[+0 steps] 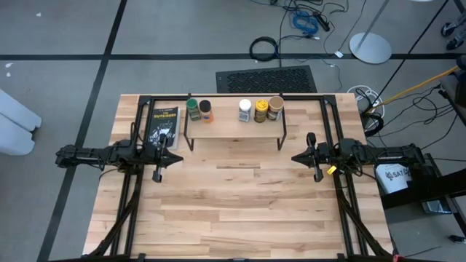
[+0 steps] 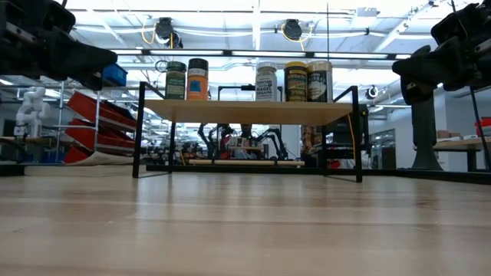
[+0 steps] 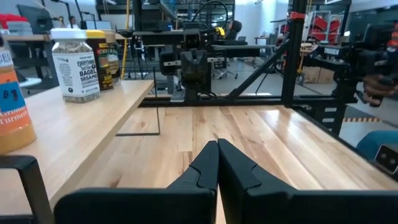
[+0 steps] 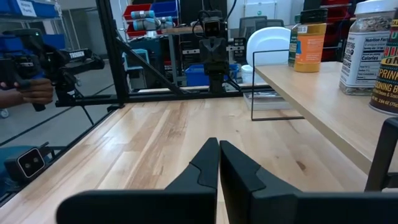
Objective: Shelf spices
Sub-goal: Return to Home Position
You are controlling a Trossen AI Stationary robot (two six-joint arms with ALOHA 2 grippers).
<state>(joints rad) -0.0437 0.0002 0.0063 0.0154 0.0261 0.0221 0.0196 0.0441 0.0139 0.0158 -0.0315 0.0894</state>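
Five spice jars stand upright on the shelf's plank top [image 1: 233, 128]: green-lidded [image 1: 193, 110], orange-bodied with dark lid [image 1: 206, 110], white-lidded [image 1: 245, 110], yellow-lidded [image 1: 261, 110] and tan-lidded [image 1: 275, 108]. The low view shows them in a row on the plank [image 2: 245, 111], from the green-lidded jar [image 2: 176, 80] to the tan-lidded one [image 2: 319, 80]. My left gripper [image 1: 180, 156] is shut and hovers left of the shelf. My right gripper [image 1: 293, 156] is shut and hovers right of it. Both hold nothing.
A flat black book with yellow lettering [image 1: 160, 124] lies on the table left of the shelf, under the left arm. The wooden tabletop [image 1: 240, 204] stretches bare in front of the shelf. Black frame rails [image 1: 124, 211] run along both sides.
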